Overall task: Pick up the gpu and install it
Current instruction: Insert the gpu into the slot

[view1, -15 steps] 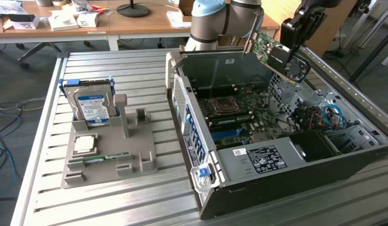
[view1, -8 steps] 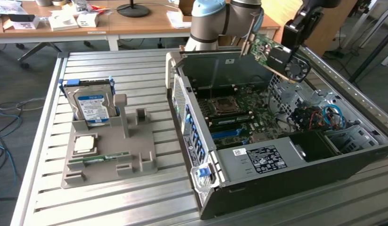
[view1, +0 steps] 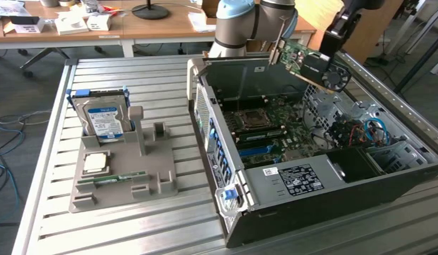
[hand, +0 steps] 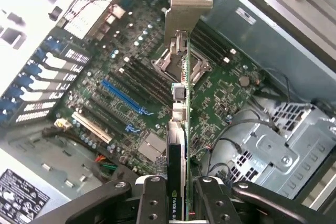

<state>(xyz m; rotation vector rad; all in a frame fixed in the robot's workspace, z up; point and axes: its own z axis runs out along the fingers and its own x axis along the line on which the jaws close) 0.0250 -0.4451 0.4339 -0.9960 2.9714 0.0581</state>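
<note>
Hanging over open case (view1: 220, 139), gpu (view1: 309, 65) clamped in claw (hand: 177, 203), clear of motherboard (hand: 124, 75)

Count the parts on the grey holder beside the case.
3: hard drive upright at the far end of the holder; processor chip flat at its middle; memory stick lying nearer the camera. None seems hidden.

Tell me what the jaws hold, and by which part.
The gpu, clamped across its flat faces at the fan end, opposite its metal bracket.

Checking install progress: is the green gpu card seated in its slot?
Out: green gpu card hangs above open dark case, clamped in jaws.
</note>
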